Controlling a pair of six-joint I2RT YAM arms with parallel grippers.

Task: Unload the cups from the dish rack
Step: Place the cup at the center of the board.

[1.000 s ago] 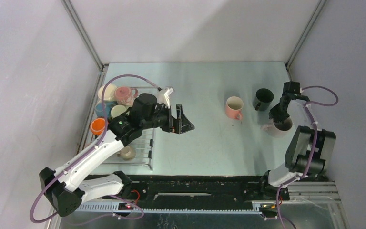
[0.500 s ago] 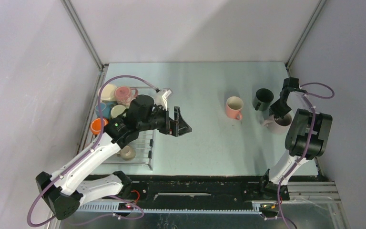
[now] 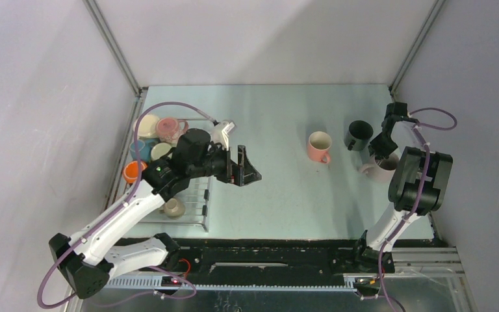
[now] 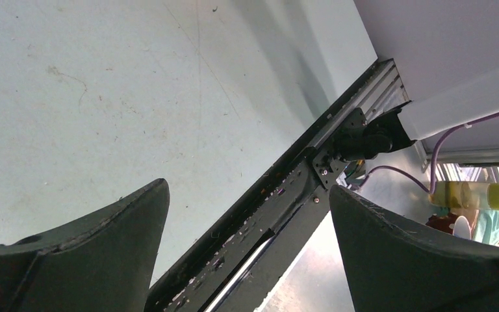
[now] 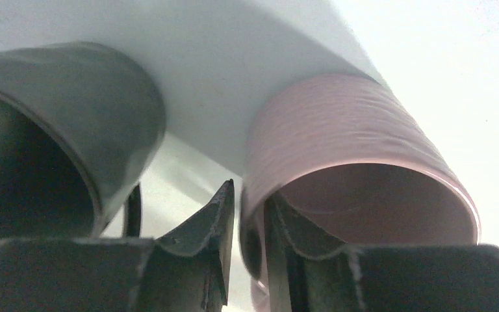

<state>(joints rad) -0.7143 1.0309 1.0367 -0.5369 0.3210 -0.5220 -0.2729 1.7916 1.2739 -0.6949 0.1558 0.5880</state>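
Pale table (image 3: 279,117), overhead: dish rack (image 3: 198,195) holding cups (image 3: 167,127) at left; left gripper (image 3: 247,166) spread wide over bare surface. Right-wrist view shows right gripper (image 5: 248,195) straddling pink mug (image 5: 338,130) rim; grip undeterminable.

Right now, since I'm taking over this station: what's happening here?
The right claw straddles the rim of a pale pink mug standing on the table beside a dark grey mug; whether it grips is unclear. The left claw hangs open and empty beside the dish rack, with several mugs in it.
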